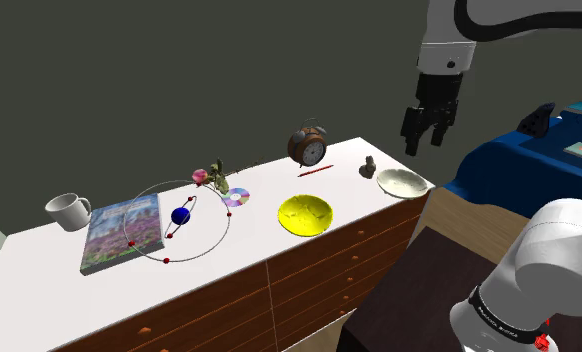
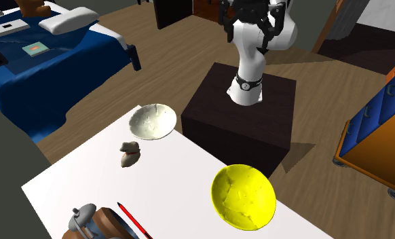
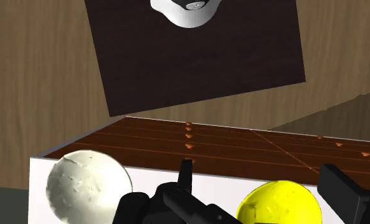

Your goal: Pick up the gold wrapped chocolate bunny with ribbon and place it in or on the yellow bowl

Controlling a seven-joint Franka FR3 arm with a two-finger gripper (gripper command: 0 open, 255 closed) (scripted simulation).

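Nearest to me in the shoulder view is the white arm (image 1: 539, 270) on its dark stand (image 1: 409, 290). Behind it I see the white top (image 1: 254, 235) of a wooden drawer chest, with the yellow bowl (image 1: 305, 213) near its front edge. Farther back, toward the shoulder view's right, the small dark bunny (image 1: 367, 167) is just beside a white bowl (image 1: 402, 182), well apart from the yellow one. Above that corner the gripper (image 1: 426, 145) hangs in the air, its fingers apart and holding nothing.
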